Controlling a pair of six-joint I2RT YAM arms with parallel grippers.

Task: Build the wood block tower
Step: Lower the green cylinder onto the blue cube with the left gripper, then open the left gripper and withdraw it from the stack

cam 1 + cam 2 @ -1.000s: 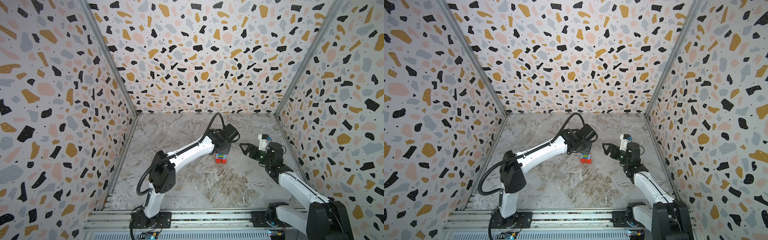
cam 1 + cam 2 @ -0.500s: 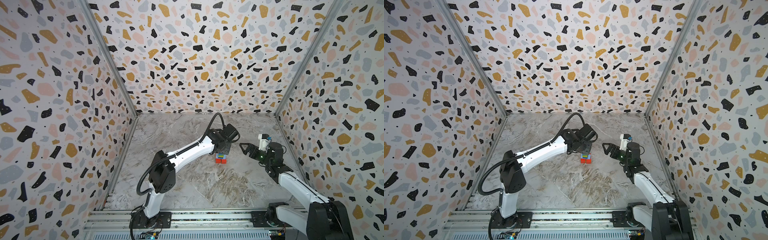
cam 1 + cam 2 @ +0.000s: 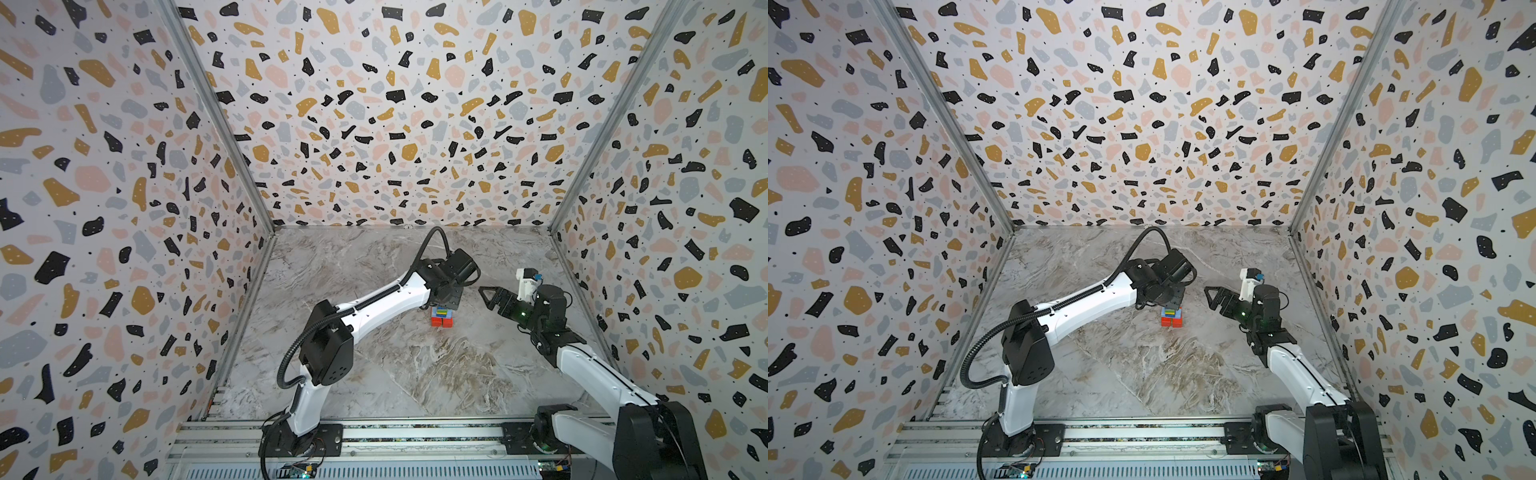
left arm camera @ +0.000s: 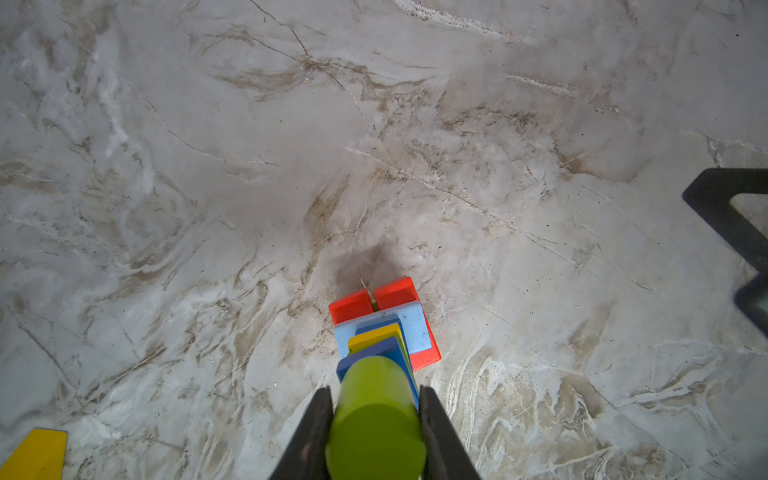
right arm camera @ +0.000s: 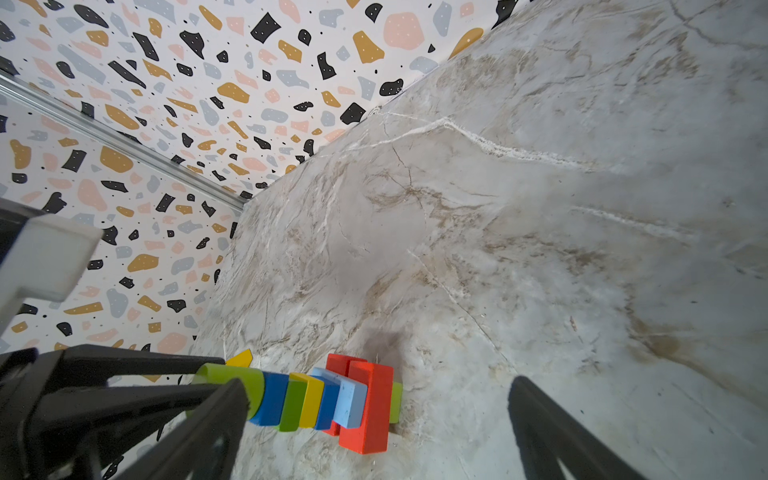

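Observation:
The wood block tower (image 3: pixel 441 317) (image 3: pixel 1171 317) stands mid-floor as a slim column. The right wrist view shows its layers (image 5: pixel 332 399): red blocks (image 5: pixel 370 409) low down, then light blue, blue, yellow, green and blue. A lime cylinder (image 4: pixel 376 411) (image 5: pixel 230 380) sits against the top blue block, and my left gripper (image 4: pixel 376 419) (image 3: pixel 449 301) (image 3: pixel 1173 301) is shut on it from above. My right gripper (image 3: pixel 486 293) (image 3: pixel 1210 293) (image 5: pixel 378 386) hovers open to the right of the tower, apart from it and holding nothing.
A loose yellow block (image 4: pixel 35 455) (image 5: pixel 241 359) lies on the marble floor (image 3: pixel 415 374) beyond the tower, under the left arm. Terrazzo-patterned walls (image 3: pixel 395 124) enclose three sides. A metal rail (image 3: pixel 374 436) carries both arm bases at the front.

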